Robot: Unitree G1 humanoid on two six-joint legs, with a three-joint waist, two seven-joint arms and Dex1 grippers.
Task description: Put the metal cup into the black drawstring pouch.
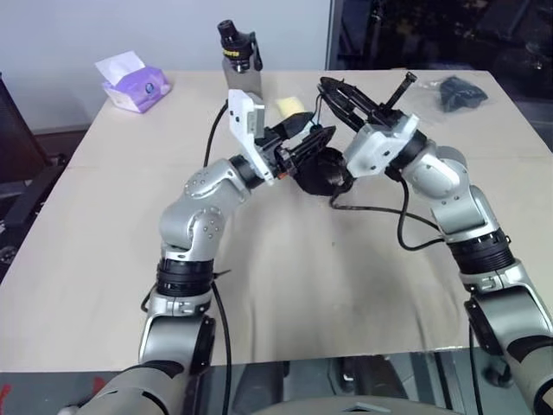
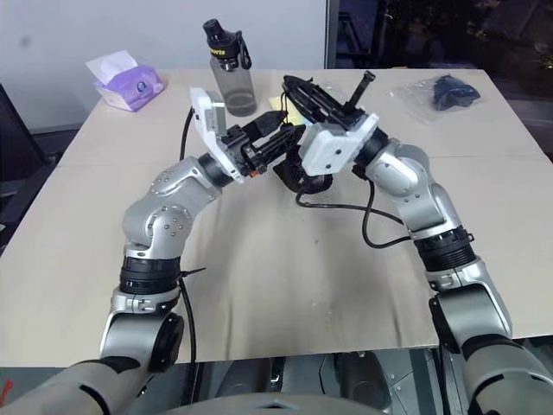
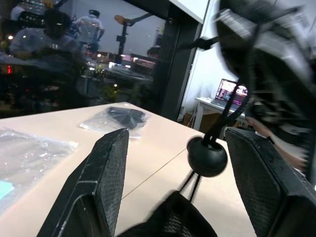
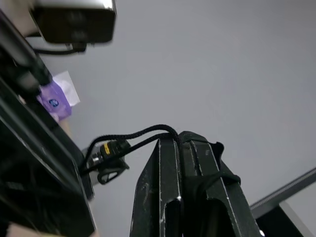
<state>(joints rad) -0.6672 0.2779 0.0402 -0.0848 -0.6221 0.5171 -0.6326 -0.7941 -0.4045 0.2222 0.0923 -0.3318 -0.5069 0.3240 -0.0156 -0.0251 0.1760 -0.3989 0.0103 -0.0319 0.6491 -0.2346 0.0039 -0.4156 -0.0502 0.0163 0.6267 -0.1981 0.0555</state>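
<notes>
The black drawstring pouch point(image 1: 321, 171) hangs, round and bulging, above the middle of the table between my two grippers. My right gripper point(image 1: 328, 86) is raised above it, shut on the pouch's thin black cord point(image 4: 133, 134), which loops over its closed fingers. My left gripper point(image 1: 309, 130) reaches in from the left just above the pouch. Its fingers point(image 3: 106, 182) stand wide apart, with the cord's knot point(image 3: 207, 155) and the pouch's fabric point(image 3: 173, 217) in the gap between them. The metal cup is hidden.
A tall grey bottle with a black cap point(image 1: 240, 60) stands at the back. A purple tissue pack point(image 1: 134, 86) lies at the far left and a yellow note point(image 1: 291, 105) beside the bottle. At the far right is a clear bag with a dark item point(image 1: 456, 91). A black cable hangs from my right arm.
</notes>
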